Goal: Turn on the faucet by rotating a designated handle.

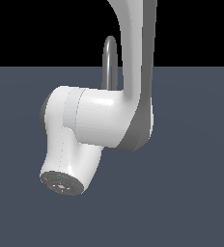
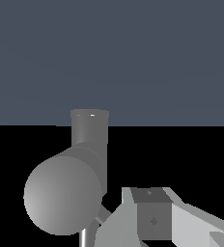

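On my wrist feed the faucet [image 2: 68,193] fills the near frame, just beside the gripper [image 2: 155,222]; I can't pick out the handle or tell how the fingers stand. From outside, only its arched spout [image 1: 109,60] shows behind the arm [image 1: 109,120].

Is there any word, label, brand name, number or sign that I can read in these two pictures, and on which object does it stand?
None: no readable text in either view.
The faucet is plain grey.
The white robot arm has small coloured dots on its round end cap, too small to read as signs.
The gripper shows only a small diamond-shaped mark, not a letter.
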Robot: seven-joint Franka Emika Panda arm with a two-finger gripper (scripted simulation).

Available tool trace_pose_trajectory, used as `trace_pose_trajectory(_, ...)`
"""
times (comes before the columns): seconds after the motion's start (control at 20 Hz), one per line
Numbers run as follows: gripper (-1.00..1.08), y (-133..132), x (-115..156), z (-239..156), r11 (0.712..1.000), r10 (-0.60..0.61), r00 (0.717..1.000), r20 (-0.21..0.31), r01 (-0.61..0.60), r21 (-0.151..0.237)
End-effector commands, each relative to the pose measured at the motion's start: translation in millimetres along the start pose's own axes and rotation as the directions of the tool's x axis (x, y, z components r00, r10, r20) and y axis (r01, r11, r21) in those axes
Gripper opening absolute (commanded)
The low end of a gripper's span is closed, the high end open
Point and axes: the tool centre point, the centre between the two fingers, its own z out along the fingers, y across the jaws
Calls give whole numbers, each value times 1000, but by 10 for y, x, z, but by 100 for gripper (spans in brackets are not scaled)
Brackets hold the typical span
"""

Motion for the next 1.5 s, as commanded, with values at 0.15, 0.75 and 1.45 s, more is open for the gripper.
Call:
trace_pose_trajectory(0.15,-100,-58,-64,-4,1000,0,1000,-5,0,5)
trace_pose_trajectory(0.75,-100,-465,-432,-7,1000,3,1000,28,-3,3)
trace_pose_trajectory(1.45,-100,-770,-242,-11,1000,7,1000,23,-7,5)
